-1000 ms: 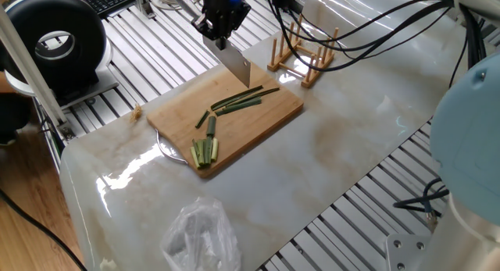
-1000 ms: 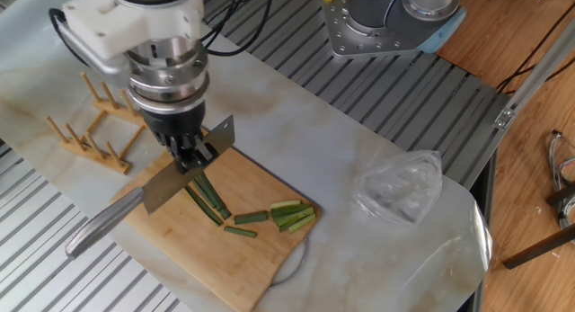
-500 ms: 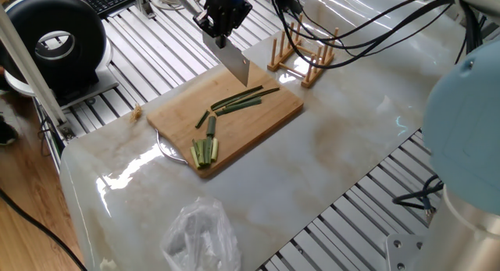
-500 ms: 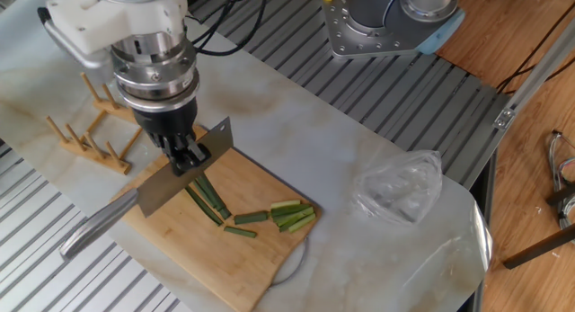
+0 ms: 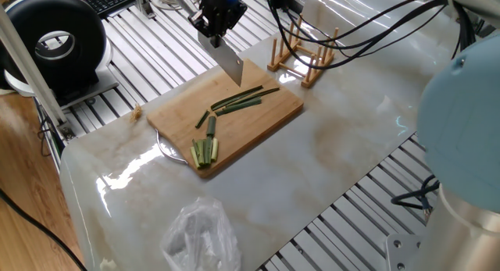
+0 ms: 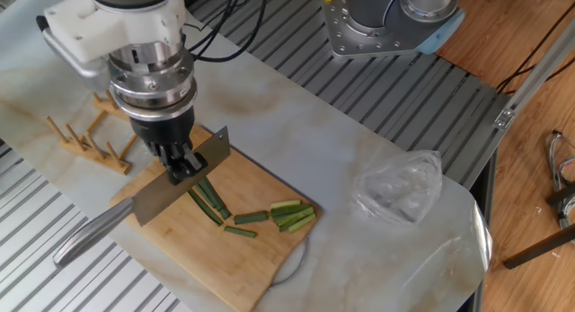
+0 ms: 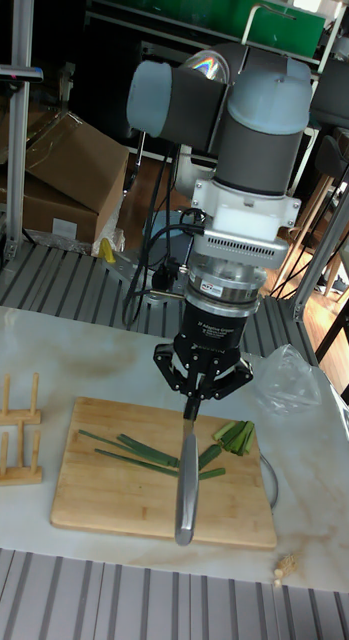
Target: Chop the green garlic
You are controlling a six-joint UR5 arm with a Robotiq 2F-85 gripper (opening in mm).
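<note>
With our black two-finger gripper (image 6: pixel 182 161) clenched on the steel cleaver (image 6: pixel 176 179), we should drop it squarely across the long dark-green garlic stalks (image 5: pixel 244 102) on the bamboo cutting board (image 5: pixel 176 111).

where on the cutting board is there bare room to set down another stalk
Bare wood lies along the cutting board edge nearest the tall view's camera, below the long green garlic, left of the knife. It's crowded around the cut pieces and under the gripper.
</note>
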